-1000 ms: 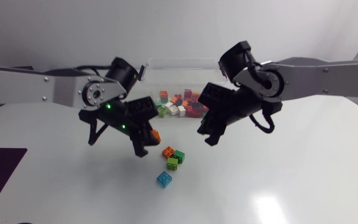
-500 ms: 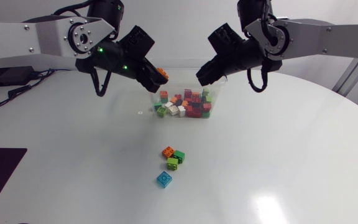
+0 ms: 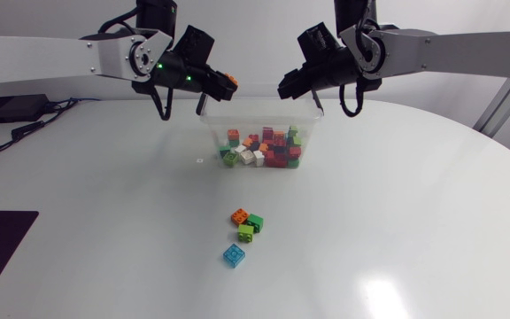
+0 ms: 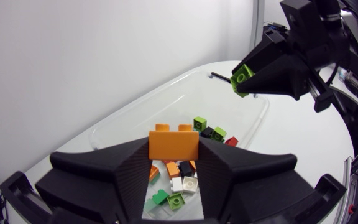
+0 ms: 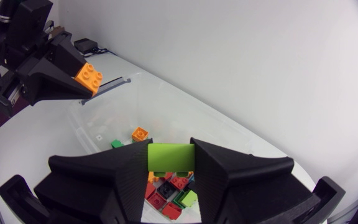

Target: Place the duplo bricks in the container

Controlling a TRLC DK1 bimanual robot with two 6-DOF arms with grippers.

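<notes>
you've raised both arms from the table (image 3: pixel 414 221) to over the container (image 3: pixel 211 140), left end effector (image 3: pixel 220 88) gripping an orange brick (image 3: pixel 227 83), right end effector (image 3: pixel 289 89) a green brick (image 5: pixel 169 157), so drop both; four bricks (image 3: pixel 245 227) remain on the table.

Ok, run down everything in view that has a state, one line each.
left gripper: shut on the orange brick, over the container.
right gripper: shut on the lime brick, over the container.
orange brick: held, not yet dropped.
lime brick: held, not yet dropped.
container: open-topped, partly filled with bricks.
loose bricks: four, lying on the table outside the container.
</notes>
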